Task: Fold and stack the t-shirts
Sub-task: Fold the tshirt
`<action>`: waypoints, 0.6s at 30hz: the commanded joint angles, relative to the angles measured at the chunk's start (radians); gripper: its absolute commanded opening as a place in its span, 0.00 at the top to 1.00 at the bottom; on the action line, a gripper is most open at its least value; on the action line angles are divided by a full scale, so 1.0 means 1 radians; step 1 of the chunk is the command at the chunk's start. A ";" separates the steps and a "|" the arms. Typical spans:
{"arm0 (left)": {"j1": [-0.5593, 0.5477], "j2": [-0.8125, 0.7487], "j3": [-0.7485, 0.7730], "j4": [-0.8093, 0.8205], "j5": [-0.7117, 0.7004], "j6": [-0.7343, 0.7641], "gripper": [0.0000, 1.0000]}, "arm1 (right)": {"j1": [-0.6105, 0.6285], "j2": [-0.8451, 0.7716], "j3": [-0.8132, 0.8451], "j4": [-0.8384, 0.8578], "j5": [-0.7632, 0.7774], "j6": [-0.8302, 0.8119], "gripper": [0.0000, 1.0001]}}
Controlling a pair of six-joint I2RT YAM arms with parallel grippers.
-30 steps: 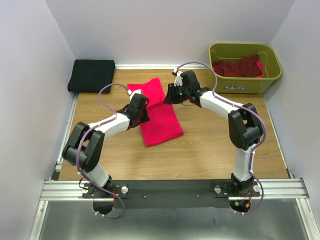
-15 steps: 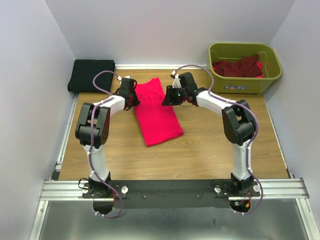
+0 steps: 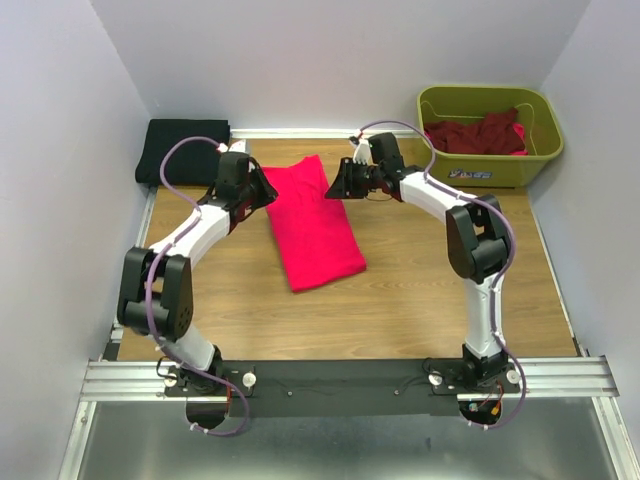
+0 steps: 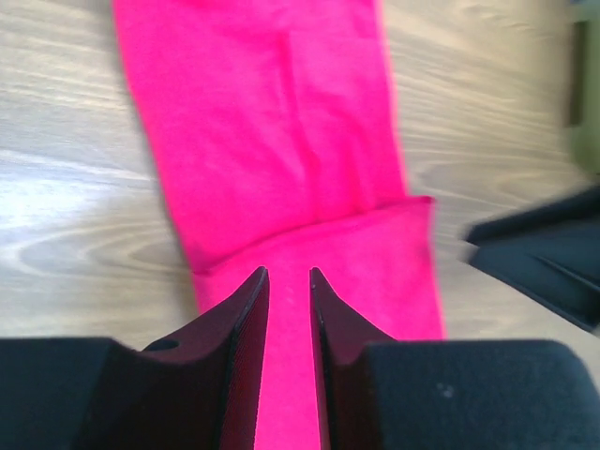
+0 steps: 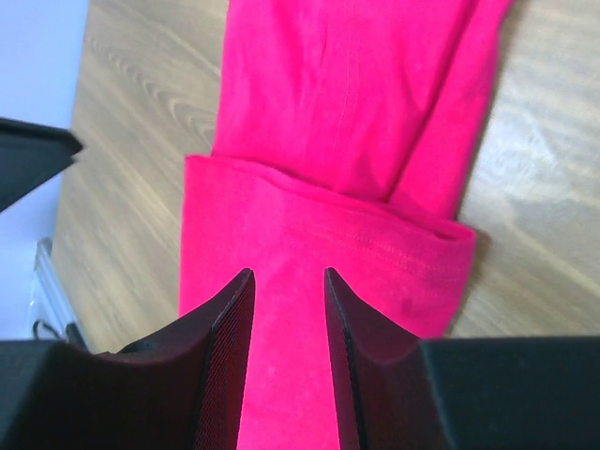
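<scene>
Because it is folded into a long narrow strip, the pink-red t-shirt takes up only the middle of the wooden table, running from close to the far edge toward the centre, with its near end slanted to the right. Across its near part a second layer of the same cloth lies over the strip and ends in a stitched hem. The left gripper sits at the far left corner of the shirt. In the left wrist view its fingers stand only narrowly apart, with pink cloth lying well below the gap, so it appears empty above the shirt. The right gripper is at the far right corner, its fingers likewise empty above the cloth. The two grippers face each other across the strip's width. A black t-shirt lies folded at the far left corner, well apart from the pink one. At the far right corner stands an olive-green tub holding crumpled maroon t-shirts.
</scene>
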 commanded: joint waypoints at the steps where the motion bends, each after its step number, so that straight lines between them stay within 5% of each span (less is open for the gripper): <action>1: -0.029 -0.066 -0.128 0.015 0.080 -0.059 0.66 | -0.009 0.015 -0.037 0.004 -0.069 0.007 0.57; 8: -0.233 -0.309 -0.380 0.024 0.080 -0.160 0.65 | -0.008 -0.190 -0.365 0.030 -0.186 -0.005 0.57; 13: -0.277 -0.349 -0.516 0.072 0.139 -0.196 0.66 | -0.009 -0.322 -0.598 0.172 -0.364 0.050 0.57; 18: -0.277 -0.277 -0.573 0.072 0.109 -0.180 0.70 | -0.028 -0.286 -0.732 0.237 -0.373 0.012 0.57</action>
